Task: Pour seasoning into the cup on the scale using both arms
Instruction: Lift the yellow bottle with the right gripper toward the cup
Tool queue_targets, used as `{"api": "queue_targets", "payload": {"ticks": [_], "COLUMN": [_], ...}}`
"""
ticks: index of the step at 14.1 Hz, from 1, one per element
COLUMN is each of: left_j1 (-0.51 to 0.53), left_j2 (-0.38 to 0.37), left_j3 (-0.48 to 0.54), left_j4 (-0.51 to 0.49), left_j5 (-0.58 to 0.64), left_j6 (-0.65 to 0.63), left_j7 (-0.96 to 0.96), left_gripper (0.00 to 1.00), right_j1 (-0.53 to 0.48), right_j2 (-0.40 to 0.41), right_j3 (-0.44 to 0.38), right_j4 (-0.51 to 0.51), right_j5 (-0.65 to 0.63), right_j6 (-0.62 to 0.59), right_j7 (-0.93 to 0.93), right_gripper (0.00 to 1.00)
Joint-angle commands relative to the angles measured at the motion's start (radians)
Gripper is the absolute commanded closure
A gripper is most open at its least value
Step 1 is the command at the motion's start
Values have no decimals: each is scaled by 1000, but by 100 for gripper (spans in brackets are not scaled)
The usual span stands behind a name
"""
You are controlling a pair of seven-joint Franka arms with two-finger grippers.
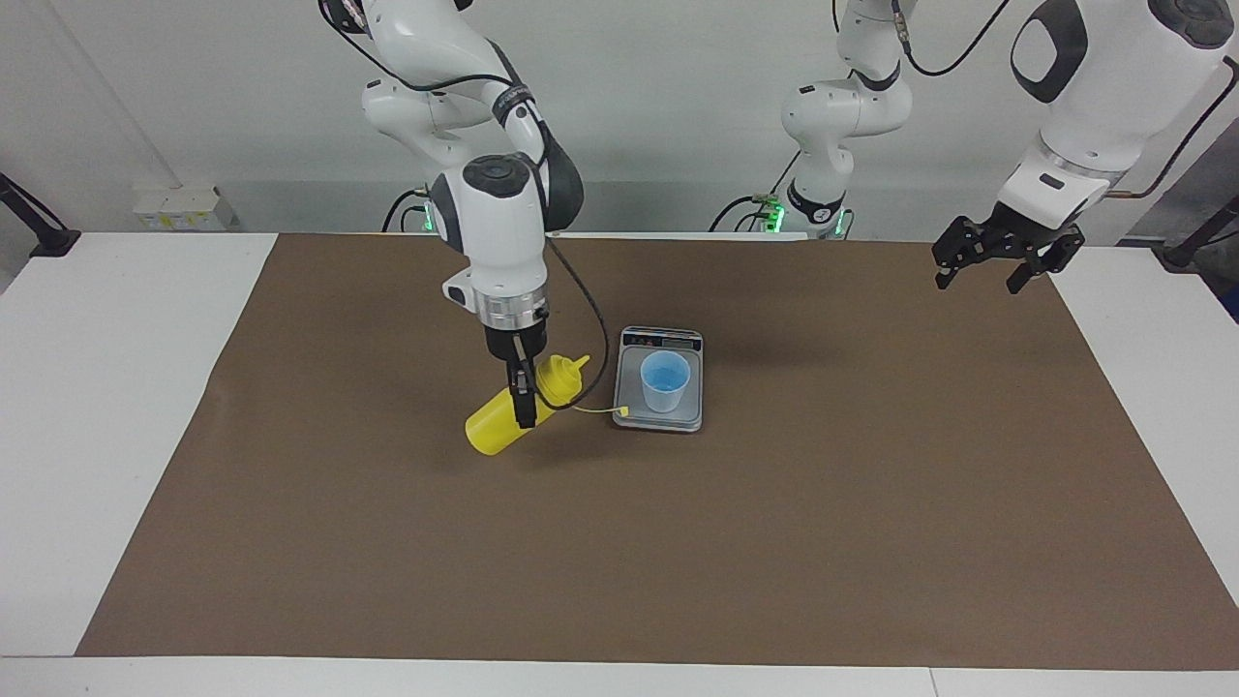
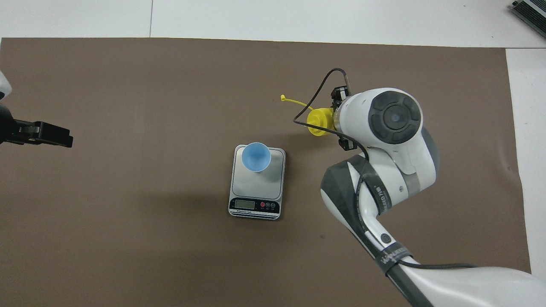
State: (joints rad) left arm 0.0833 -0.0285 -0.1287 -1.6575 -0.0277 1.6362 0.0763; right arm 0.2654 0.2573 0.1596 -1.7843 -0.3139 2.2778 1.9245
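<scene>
The bottle (image 1: pixel 508 416), tilted toward the cup (image 1: pixel 665 381), is clamped between the right gripper's (image 1: pixel 524 399) fingers; the left gripper's (image 1: pixel 1000 254) fingers are apart.

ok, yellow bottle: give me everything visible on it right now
The yellow bottle is bright, opaque plastic by its look, with a cylindrical body, a domed cap and a short nozzle. A thin tether runs from the cap to the small cap tip, which hangs off the nozzle beside the scale. The bottle is tilted steeply, nozzle end raised toward the scale and the cup, base low over the brown mat. The right tool is shut on its upper body; nothing else touches it.
</scene>
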Motion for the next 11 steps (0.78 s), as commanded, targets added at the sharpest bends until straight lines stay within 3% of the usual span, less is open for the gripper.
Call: {"api": "queue_targets", "payload": {"ticks": [1, 4, 8, 11], "left_j1": [13, 13, 13, 13], "left_j2": [-34, -34, -34, -34], "left_j3": [-8, -8, -8, -8], "left_j4": [-38, -38, -38, -38], "left_j5": [12, 12, 12, 12], "left_j6": [4, 4, 4, 4], "left_j7": [10, 10, 10, 10], "left_gripper": [0, 0, 0, 0], "right_j1": [64, 104, 162, 219], "right_j2": [10, 28, 40, 103], "right_j3": [-2, 0, -2, -3], "right_j4": [29, 52, 52, 68], "right_j5": [-170, -405, -568, -771], "right_j6": [6, 6, 2, -23], "right_j7": [69, 105, 200, 362], "right_gripper": [100, 100, 100, 100]}}
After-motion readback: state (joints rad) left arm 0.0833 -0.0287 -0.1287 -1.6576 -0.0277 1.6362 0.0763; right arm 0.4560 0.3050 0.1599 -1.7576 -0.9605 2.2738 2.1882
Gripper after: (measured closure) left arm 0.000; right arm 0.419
